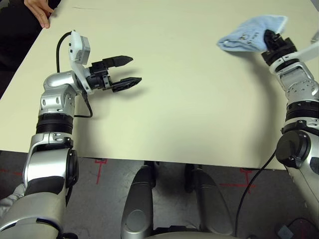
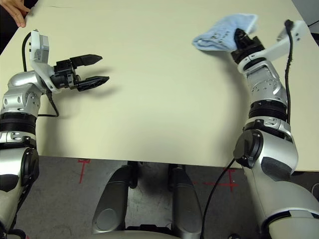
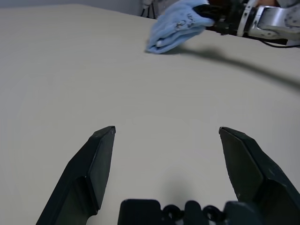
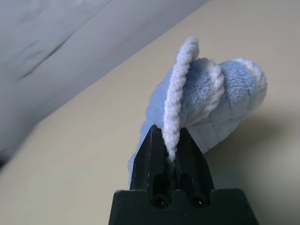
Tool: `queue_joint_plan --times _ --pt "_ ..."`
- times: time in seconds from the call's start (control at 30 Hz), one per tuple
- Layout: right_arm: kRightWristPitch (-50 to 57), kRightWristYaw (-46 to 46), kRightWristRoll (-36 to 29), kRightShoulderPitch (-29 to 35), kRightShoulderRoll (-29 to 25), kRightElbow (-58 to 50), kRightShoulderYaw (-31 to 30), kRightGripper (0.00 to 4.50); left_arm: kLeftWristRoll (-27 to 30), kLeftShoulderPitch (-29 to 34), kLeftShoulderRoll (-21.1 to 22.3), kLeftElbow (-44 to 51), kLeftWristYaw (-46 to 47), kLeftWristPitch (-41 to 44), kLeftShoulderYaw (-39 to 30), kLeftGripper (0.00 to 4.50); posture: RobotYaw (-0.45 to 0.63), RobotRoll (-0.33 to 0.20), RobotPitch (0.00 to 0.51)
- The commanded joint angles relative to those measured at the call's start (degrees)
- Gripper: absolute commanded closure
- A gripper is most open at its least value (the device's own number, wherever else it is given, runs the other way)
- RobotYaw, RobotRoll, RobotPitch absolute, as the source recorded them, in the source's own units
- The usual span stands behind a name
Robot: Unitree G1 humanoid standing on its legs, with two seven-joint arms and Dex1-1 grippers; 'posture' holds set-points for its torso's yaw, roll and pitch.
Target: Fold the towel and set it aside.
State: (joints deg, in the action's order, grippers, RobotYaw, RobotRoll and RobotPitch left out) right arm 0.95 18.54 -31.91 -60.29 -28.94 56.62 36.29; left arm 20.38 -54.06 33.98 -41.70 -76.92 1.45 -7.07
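Note:
The towel [image 1: 249,34] is a light-blue terry cloth, bunched and folded over at the far right of the table, with a dark embroidered mark on its top. My right gripper [image 4: 171,146] is shut on the towel's white stitched edge [image 4: 180,84], which rises between its two black fingers. In the head views the right gripper [image 1: 269,39] sits at the towel's right end. My left gripper [image 1: 128,71] hovers over the left part of the table, open and holding nothing, far from the towel [image 3: 176,27].
A person's hand [image 1: 40,11] rests at the far left corner of the cream table [image 1: 179,99]. A black cable [image 1: 60,47] loops from my left wrist. The table's front edge [image 1: 149,160] runs close to my body.

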Motion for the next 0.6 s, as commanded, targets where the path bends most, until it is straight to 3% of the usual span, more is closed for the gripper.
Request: queue_joint_plan --times 0.03,0.3,0.6 --pt "-3.0 -3.0 -0.3 1.4 -0.8 2.6 1.7 4.49 0.9 -0.3 0.0 -0.2 -3.6 0.1 0.1 0.00 0.01 0.000 0.293" --pt "-2.0 -7.3 -3.1 4.0 -0.3 4.0 5.0 4.49 0.0 0.0 0.2 0.6 -13.0 -2.8 3.1 0.00 0.00 0.000 0.302" --pt "3.7 -10.9 -7.8 8.5 3.5 -5.3 6.8 4.49 -0.4 -0.9 0.3 0.0 -13.9 -3.1 3.4 0.00 0.00 0.000 0.293"
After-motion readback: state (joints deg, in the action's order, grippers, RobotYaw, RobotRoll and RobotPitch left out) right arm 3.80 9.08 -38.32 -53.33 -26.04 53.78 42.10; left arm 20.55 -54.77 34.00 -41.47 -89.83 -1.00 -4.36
